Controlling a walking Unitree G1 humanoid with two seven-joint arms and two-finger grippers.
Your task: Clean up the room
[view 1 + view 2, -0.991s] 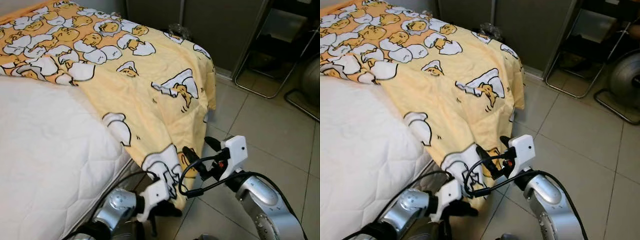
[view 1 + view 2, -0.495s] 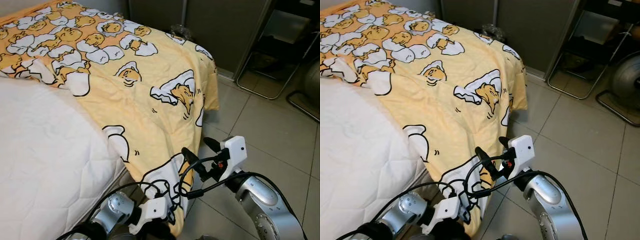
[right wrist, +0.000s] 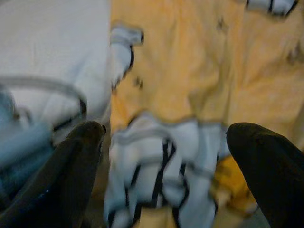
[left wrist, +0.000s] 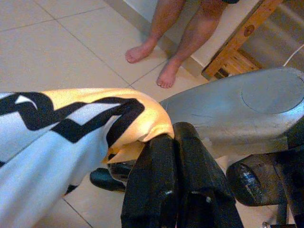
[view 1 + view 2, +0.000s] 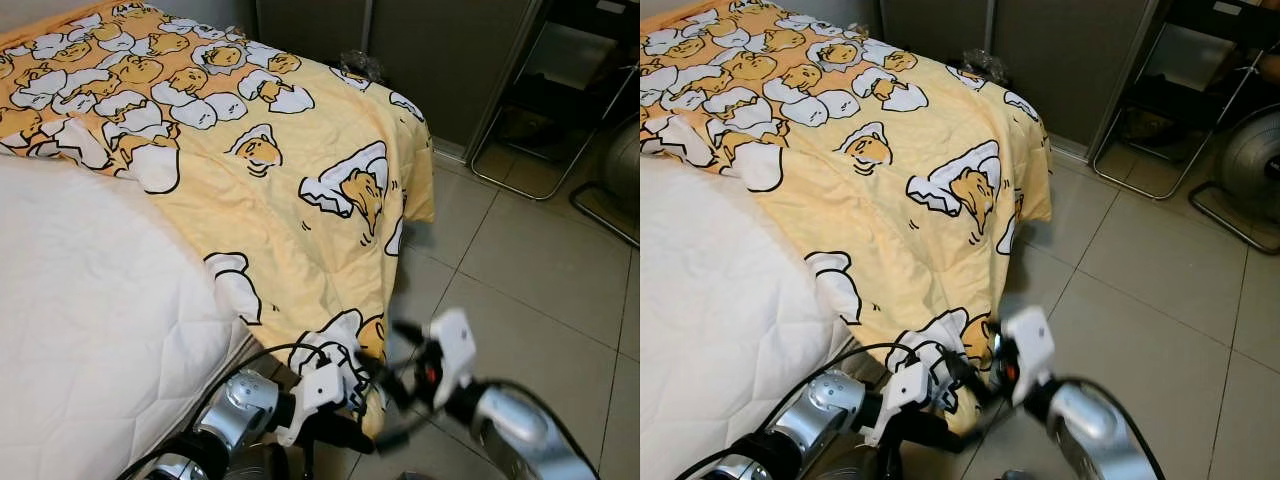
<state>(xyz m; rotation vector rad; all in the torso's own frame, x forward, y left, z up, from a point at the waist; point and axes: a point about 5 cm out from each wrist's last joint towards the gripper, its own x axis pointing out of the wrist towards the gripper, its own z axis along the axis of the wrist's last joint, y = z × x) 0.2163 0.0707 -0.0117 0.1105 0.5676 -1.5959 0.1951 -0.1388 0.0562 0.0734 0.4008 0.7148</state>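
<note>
One yellow egg-print blanket (image 5: 300, 200) draped off bed; left tool (image 4: 173, 142) pinches hem, right tool (image 3: 164, 142) spread wide.

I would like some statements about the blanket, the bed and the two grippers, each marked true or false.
1. The left gripper is shut on a corner of the yellow blanket. True.
2. The right gripper is shut on the blanket. False: its fingers stand apart, with the blanket's lower edge before them.
3. The blanket covers the whole white mattress. False: the near part of the mattress lies bare.
4. A person's bare feet stand on the tiled floor. True.
5. The blanket is plain, without any print. False: it bears a cartoon egg print.
</note>
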